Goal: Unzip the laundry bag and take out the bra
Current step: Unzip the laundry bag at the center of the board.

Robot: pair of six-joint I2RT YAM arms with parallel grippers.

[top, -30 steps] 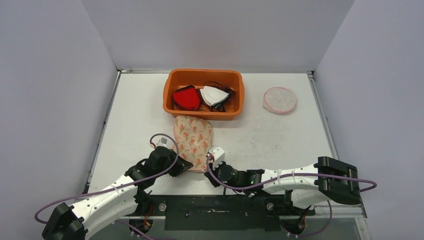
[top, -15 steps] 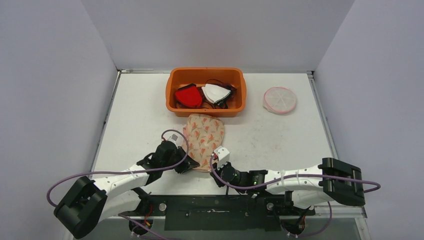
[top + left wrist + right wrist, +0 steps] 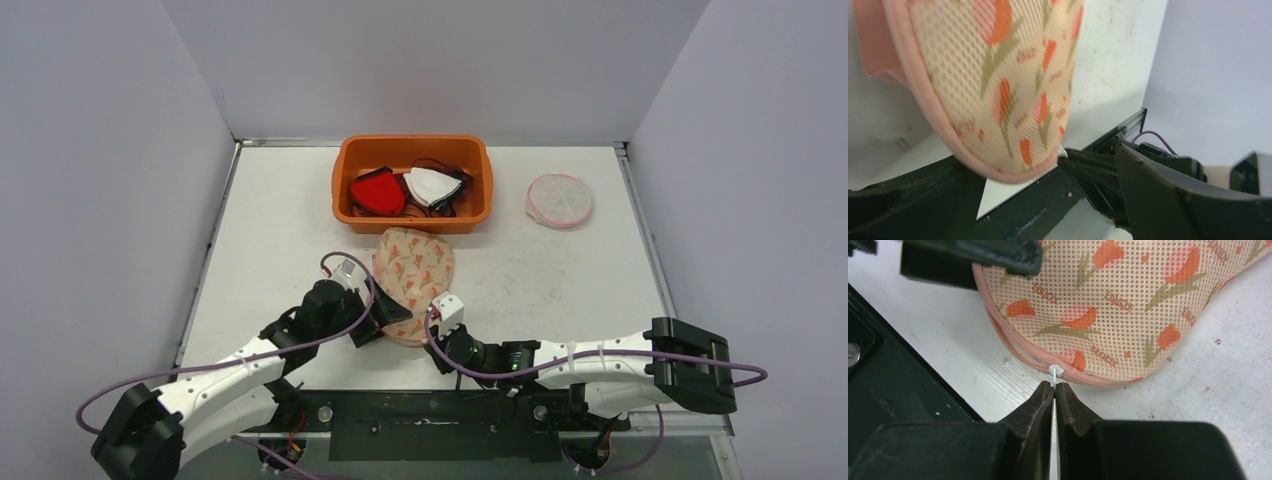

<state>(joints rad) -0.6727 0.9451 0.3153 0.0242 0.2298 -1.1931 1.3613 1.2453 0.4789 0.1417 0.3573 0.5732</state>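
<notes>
The laundry bag (image 3: pixel 415 272), peach mesh printed with orange tulips, lies on the white table just in front of the orange bin, its near end held up. My right gripper (image 3: pixel 1054 385) is shut on the white zipper pull (image 3: pixel 1054 371) at the bag's (image 3: pixel 1128 300) near pink-trimmed edge; from above the right gripper (image 3: pixel 432 332) sits at the bag's near right corner. My left gripper (image 3: pixel 383 318) is open at the bag's near left edge, and in its wrist view the bag (image 3: pixel 998 85) hangs over the gap between its jaws. The bra is hidden.
The orange bin (image 3: pixel 413 145) at the back holds a red and a white padded garment with black straps. A round pink-rimmed mesh disc (image 3: pixel 559 200) lies at the back right. The black base rail (image 3: pixel 430 420) runs along the near edge.
The bag has slid to the right. My left gripper followed it, then opened and let go of the bag's edge. My right gripper stayed shut on the pull.
</notes>
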